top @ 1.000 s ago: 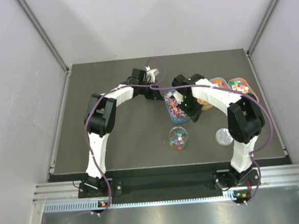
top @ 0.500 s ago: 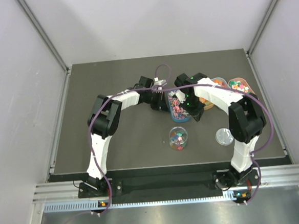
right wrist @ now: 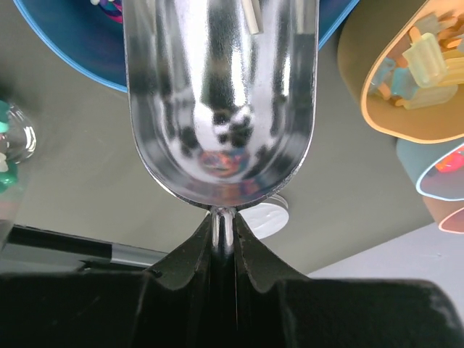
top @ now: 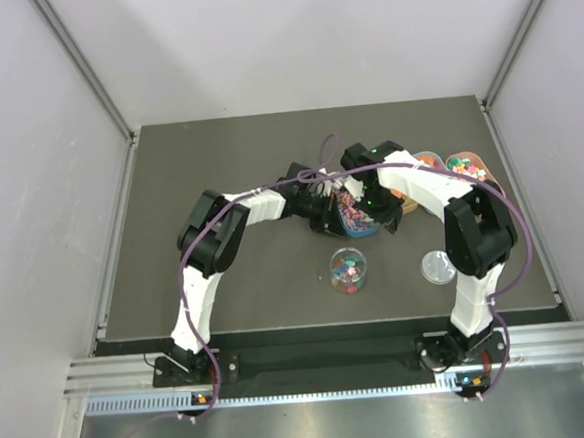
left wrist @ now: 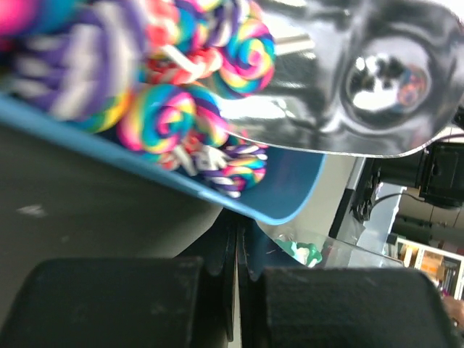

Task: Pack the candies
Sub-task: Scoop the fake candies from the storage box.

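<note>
The candies are swirl lollipops [left wrist: 181, 123] heaped in a blue oval tray [left wrist: 290, 196], seen also in the top view [top: 357, 224]. More candies lie in a clear round jar [top: 349, 271]. My right gripper [right wrist: 226, 217] is shut on the handle of a metal scoop [right wrist: 221, 101]; the bowl hangs over the blue tray's edge and looks almost empty. In the top view the right gripper [top: 380, 213] is at the tray's right side. My left gripper [left wrist: 236, 232] is shut, its tips against the underside of the tray's rim, at the tray's left side [top: 332, 210].
An orange tray [right wrist: 391, 109] with popsicle-shaped sweets and a pink-rimmed tray [right wrist: 442, 181] lie to the right; both show in the top view [top: 420, 160], [top: 466, 165]. The clear round lid [top: 437, 266] lies right of the jar. The two arms meet close together at the blue tray.
My left arm has swung right and nearer, from the back of the blue tray's left side towards its front. The right gripper with the scoop has stayed over the tray.
</note>
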Controlling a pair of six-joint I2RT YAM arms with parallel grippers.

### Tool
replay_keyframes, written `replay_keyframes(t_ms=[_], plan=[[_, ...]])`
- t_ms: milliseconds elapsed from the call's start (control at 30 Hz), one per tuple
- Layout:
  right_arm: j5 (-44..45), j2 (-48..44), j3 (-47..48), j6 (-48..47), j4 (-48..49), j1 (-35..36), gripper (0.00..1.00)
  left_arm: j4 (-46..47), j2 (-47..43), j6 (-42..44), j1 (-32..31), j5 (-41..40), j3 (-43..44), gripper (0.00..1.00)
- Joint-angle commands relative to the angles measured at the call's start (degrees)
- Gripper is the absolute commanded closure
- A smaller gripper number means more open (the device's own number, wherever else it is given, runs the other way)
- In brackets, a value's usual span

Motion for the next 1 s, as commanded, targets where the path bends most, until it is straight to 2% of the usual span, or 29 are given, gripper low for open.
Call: replay_keyframes(t_ms=[0,100,233,300,400,633,733,967], plan=[[1.9,-2.1,1.5,-0.6,3.8,-0.3,1.00,2.6,-4.3,3.3,-1.3,2.7,2.4,1.00],[2.8,-3.2,0.1,-0.7,3.8,-0.3,1.00,-2.5,-6.7,4.8,1.0,3.4,3.5,1.00],[4.0,-4.3,-1.5,-1.2,4.3,-0.6,1.00,-4.1,-13.7,6.9,10.1,3.1,2.7,1.00],[4.5,-5.1,-2.6,-1.5,4.6,-0.7,1.00,-7.7,-12.7,10.0,12.6,2.9,7.0,1.00],[4.9,-5.9,-3.9,-2.2,4.5,-1.4,1.00,-13.0,-6.0,12.5,14.6,2.5,17.6,1.00],[5.0,-5.1,-3.4,-3.3,4.3,-0.8,1.00,-5.2,13.5,3.1,15.1,1.7,39.0,1.00],[4.9,-4.1,-1.3,-3.2,3.8,-0.4,1.00,0.3,17.6,-0.7,14.6,0.3,41.2,1.00],[5.9,-3.9,-1.2,-3.7,3.8,0.1,1.00,0.2,19.0,0.5,12.4,-0.6,39.1,1.00]])
